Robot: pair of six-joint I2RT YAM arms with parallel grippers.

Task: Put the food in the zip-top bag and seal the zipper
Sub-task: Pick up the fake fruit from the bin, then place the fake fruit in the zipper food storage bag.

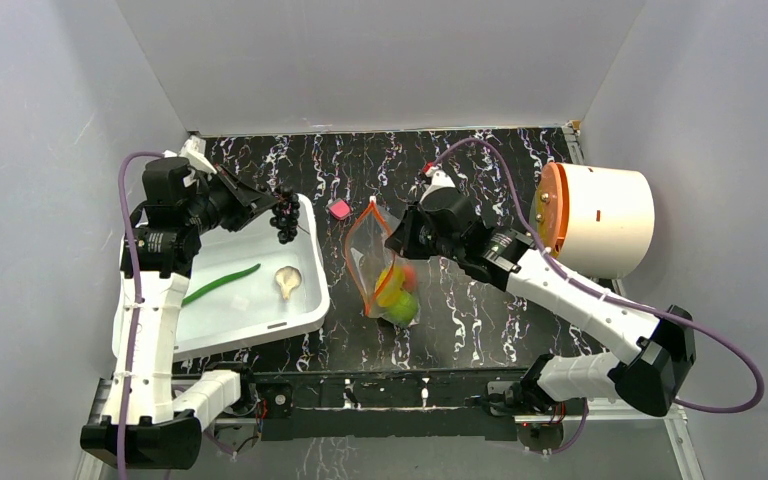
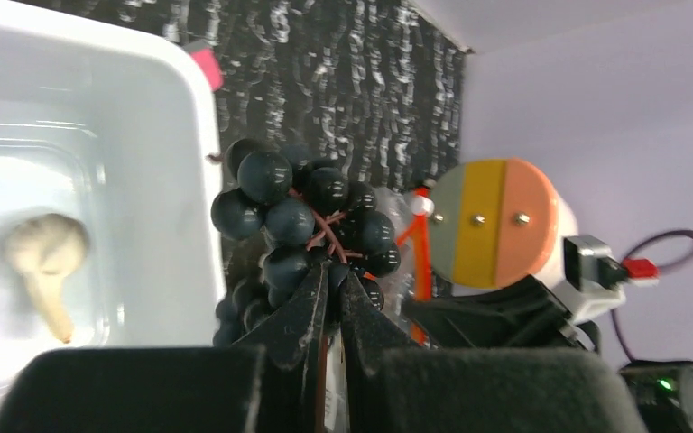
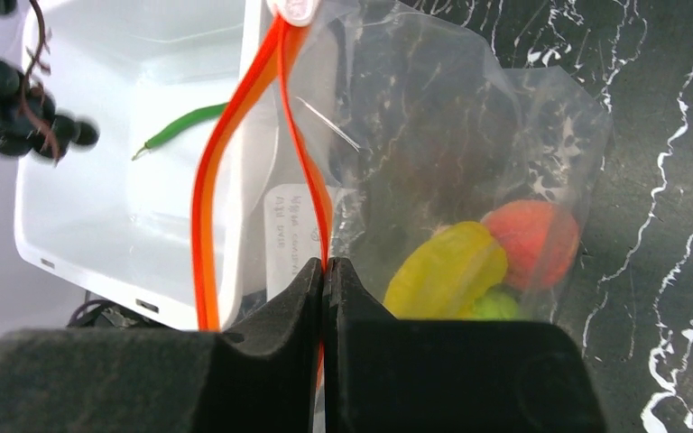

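Left gripper [image 2: 332, 284] points to 3 o'clock, pinching a grape bunch [image 2: 289, 216]; right gripper [image 3: 325, 271] points to 9 o'clock, clamping the zipper [image 3: 235, 117].

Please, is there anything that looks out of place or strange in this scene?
Only one thing: the white drum at the right edge of the table lies on its side, its striped face turned toward the bag. Nothing looks spilled or broken.

the tabletop [image 1: 480, 330] is black marble veined in white, the bin [image 1: 305, 310] white, the bag [image 3: 469, 135] clear with an orange-red zipper [image 3: 207, 198], beside an orange ball [image 3: 534, 239], yellow piece [image 3: 447, 269], green ball [image 3: 496, 305], green pod [image 1: 220, 284], beige garlic [image 1: 288, 279], blue-black grape bunch [image 2: 302, 225] on reddish stems and pink block [image 1: 340, 209].
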